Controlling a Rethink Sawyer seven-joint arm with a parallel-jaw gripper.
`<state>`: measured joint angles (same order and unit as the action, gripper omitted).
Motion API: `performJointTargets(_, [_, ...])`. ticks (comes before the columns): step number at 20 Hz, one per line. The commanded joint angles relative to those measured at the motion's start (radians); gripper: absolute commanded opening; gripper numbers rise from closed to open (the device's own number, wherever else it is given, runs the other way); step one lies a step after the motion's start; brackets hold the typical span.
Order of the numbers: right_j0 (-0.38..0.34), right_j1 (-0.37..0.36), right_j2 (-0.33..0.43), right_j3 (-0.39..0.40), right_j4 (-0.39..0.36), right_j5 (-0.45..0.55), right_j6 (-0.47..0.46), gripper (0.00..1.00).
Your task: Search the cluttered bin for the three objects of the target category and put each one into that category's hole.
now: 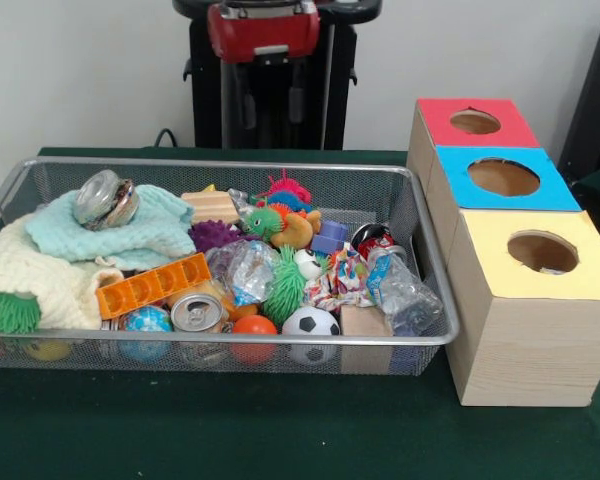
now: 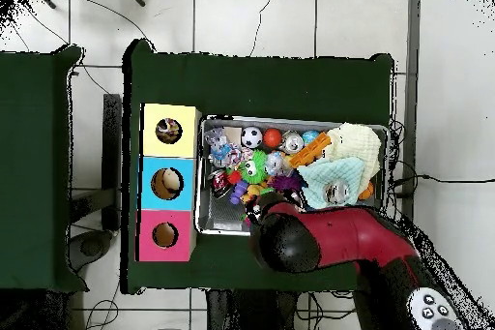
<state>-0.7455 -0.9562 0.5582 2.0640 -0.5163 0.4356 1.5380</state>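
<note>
Nearest the front camera, the green table cover [image 1: 230, 430] is seen bare ahead of the cluttered bin [image 1: 280, 340]. The jaws are open; the gripper [image 2: 254, 212] is glimpsed from overhead, at the bin's robot-side edge, under the red and black arm [image 2: 338, 239]; in the front view the arm's red upper housing is shown at the top edge.

Just beyond that spot a green spiky toy [image 2: 254, 168] and a purple spiky ball [image 2: 283, 183] are seen among the clutter. Along the front rim a soccer ball [image 1: 311, 322], an orange ball [image 1: 254, 326], a drink can [image 1: 197, 312] and a blue patterned ball [image 1: 146, 320] are lined up. An orange tray [image 1: 152, 285] is laid across a cream cloth [image 1: 30, 280], and a shiny round tin [image 1: 106, 199] is rested on a mint cloth [image 1: 145, 230].

Beside the bin (touching or nearly so) three boxes are set in a row. The hole [image 1: 543, 251] is cut in the pale yellow top, nearest the front camera, with the blue-topped box [image 1: 540, 195] and the red-topped box [image 1: 510, 130] behind it.
</note>
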Motion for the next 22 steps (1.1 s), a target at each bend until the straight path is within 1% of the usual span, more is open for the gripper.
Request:
performJointTargets(1, [0.067,0.099,-0.051,-0.103,0.042,0.051,0.137,1.00])
performJointTargets(7, [0.148,0.155,-0.109,-0.154,0.044,0.030,0.174,1.00])
performJointTargets(10, [0.162,0.180,-0.131,-0.174,0.055,0.042,0.169,1.00])
performJointTargets(12, [0.183,0.203,-0.157,-0.202,0.051,0.048,0.171,1.00])
performJointTargets(15, [0.222,0.227,-0.198,-0.235,0.039,0.038,0.186,1.00])
performJointTargets(17, [0.226,0.222,-0.208,-0.233,0.049,0.034,0.182,1.00])
performJointTargets(22, [0.264,0.276,-0.250,-0.284,0.050,0.015,0.189,1.00])
